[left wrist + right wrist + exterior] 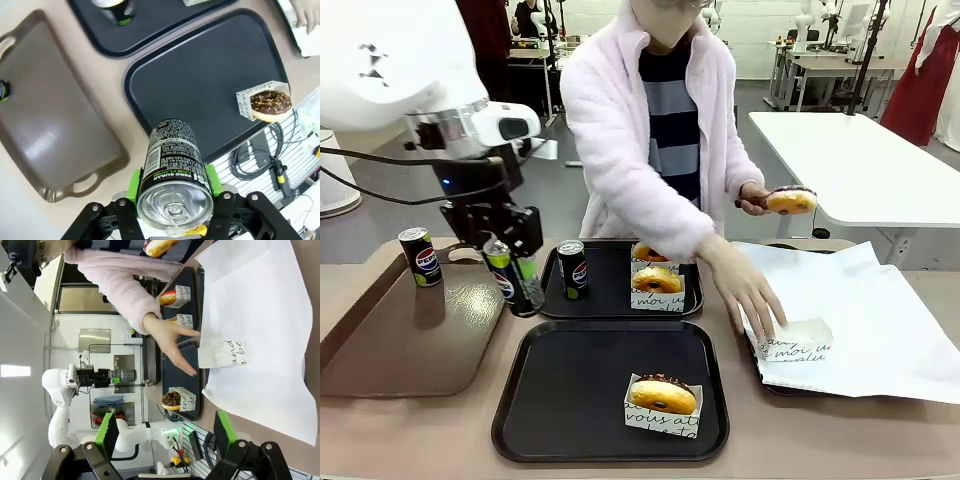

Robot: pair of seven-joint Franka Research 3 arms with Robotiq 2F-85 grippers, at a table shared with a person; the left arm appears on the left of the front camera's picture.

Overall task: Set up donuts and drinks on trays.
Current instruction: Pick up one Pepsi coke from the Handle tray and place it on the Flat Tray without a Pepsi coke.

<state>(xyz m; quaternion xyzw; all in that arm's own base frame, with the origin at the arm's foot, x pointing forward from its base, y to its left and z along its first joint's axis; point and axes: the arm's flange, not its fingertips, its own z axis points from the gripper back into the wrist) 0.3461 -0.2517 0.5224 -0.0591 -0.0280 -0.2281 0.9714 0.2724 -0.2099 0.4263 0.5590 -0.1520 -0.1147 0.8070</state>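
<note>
My left gripper (510, 272) is clamped on a black Pepsi can (503, 272). Its green pads press either side of the body, and the silver top faces the wrist. The can hangs clear of the table, leaning a little rather than plumb.

Looking along the fingers, the near black tray (200, 85) spreads out just past the can's far end, mostly bare. Its one chocolate donut (270, 102), in a white sleeve, sits well off to one side of the gripper by the tray's rim. The brown tray (50, 125) lies on the gripper's other side. The far black tray (145, 37), holding a second can (117, 10), is farther ahead.

I judge the step in hand to be setting this can on the far black tray. To do it well, I should:
- carry it over bare tray floor, inside the raised rim and apart from the other can and the donuts;
- level the wrist so the base lands flat;
- lower until it rests;
- part the pads and lift straight up, so they do not tip the slim can.

My right gripper (165, 420) stands apart, nothing between its pads. Beyond it, the person's hand (170, 337) rests by an empty paper sleeve (227, 352).
</note>
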